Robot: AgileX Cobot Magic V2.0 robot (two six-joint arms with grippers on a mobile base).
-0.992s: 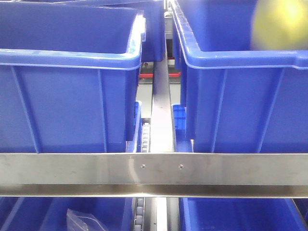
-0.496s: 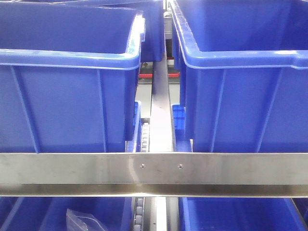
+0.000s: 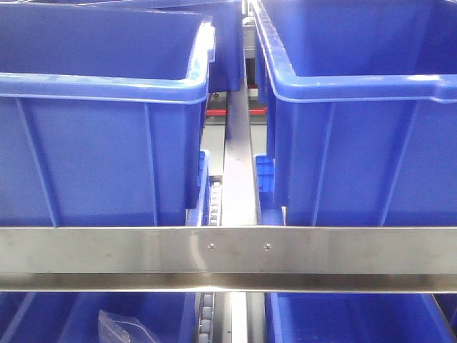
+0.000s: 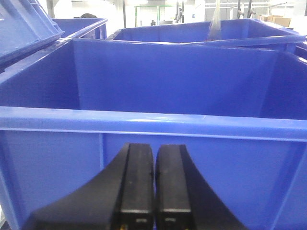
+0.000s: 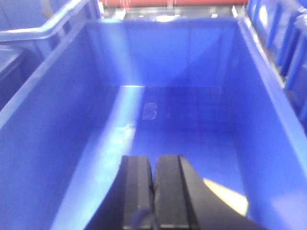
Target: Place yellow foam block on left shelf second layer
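Yellow foam block [image 5: 228,195] lies in a blue bin [image 5: 268,115], partly hidden behind the right tool [image 5: 153,179]. Both tools' fingers are pressed together, the left tool [image 4: 154,184] facing another bin [image 4: 144,122].

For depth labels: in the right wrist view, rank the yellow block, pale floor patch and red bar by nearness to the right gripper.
1. yellow block, just right of the right gripper.
2. pale floor patch, centre.
3. red bar, top edge.

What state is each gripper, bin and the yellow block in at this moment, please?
Left gripper: shut, empty, outside a bin's front wall.
Right gripper: shut, empty, above a bin's interior.
Yellow block: lying in the right bin, partly hidden.
Left bin: open, visible interior empty.
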